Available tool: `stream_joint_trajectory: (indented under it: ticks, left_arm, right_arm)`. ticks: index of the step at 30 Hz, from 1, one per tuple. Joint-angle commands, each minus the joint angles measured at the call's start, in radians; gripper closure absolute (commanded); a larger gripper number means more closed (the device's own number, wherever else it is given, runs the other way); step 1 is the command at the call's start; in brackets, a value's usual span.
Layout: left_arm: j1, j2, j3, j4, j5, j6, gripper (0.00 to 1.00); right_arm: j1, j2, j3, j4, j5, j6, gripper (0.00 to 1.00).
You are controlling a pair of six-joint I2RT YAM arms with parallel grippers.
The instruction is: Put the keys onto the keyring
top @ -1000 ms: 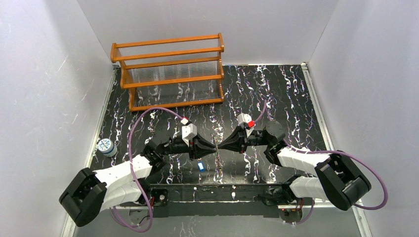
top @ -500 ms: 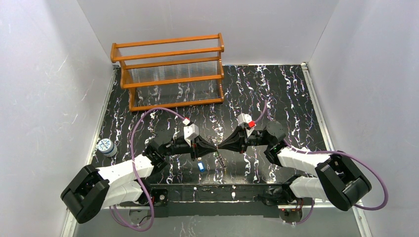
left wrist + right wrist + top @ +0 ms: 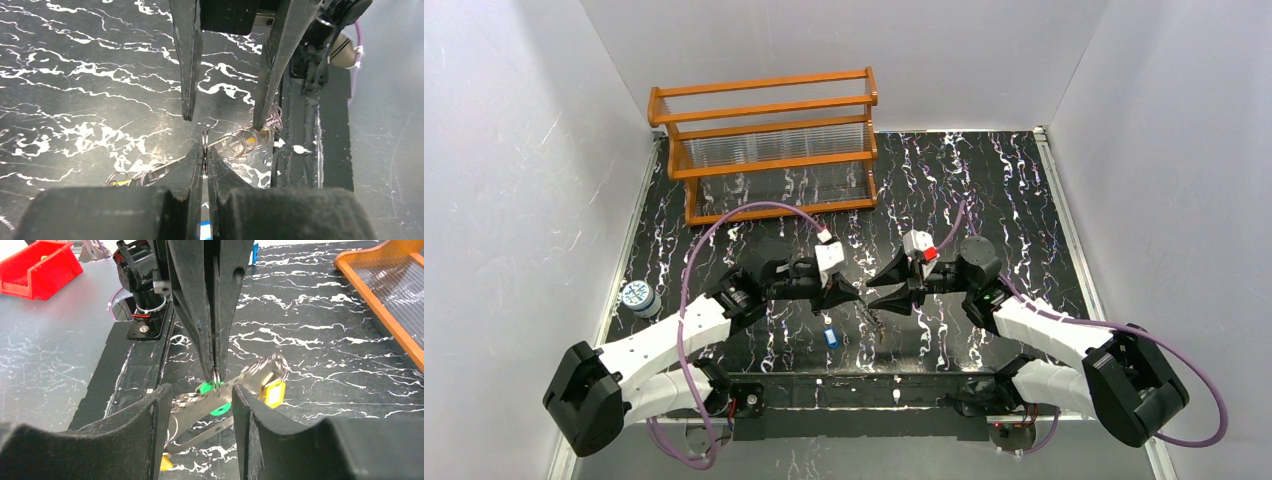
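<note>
**Left gripper pinches the keyring while the right stands open**

The left gripper (image 3: 215,369) is clamped tight on the keyring (image 3: 216,375), a thin silvery loop caught right at its fingertips. It holds the loop over the black marbled table (image 3: 984,180), midway between the two arms. The keys (image 3: 220,410) hang from the loop in a slanting bunch. Two green heads (image 3: 206,387) sit just under the pinch, and a yellow-headed key (image 3: 274,392) hangs farther out among small silver rings. The right gripper (image 3: 222,121) faces the left one tip to tip, its fingers spread with the bunch passing just beyond their tips. Whether either finger touches the metal cannot be told. A blue key (image 3: 831,337) lies alone on the table, nearer the arm bases. An orange rack (image 3: 764,140) stands at the table's far left.
</note>
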Motion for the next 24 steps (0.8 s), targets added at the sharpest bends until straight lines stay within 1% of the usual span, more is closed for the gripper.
stream_joint_trajectory:
  ticks: [1,5,9,15,24]
  left_arm:
    - [-0.033,0.007,0.156,-0.451,-0.096,0.224,1.0]
    - [-0.091,0.069,0.256,-0.621,-0.194,0.301,1.0]
    - [-0.136,0.119,0.31,-0.685,-0.243,0.334,1.0]
    - [-0.152,0.123,0.323,-0.664,-0.228,0.333,1.0]
    - [-0.153,0.096,0.298,-0.592,-0.201,0.305,1.0]
  right_arm:
    - [0.003,-0.004,0.052,-0.064,-0.002,-0.049,0.45]
    - [0.033,0.039,0.06,-0.014,0.002,-0.008,0.47]
    - [0.055,0.087,0.046,0.084,0.022,0.051,0.49]
    - [0.069,0.138,0.034,0.121,0.036,0.057,0.54]
    - [0.081,0.181,0.019,0.139,0.036,0.053,0.5]
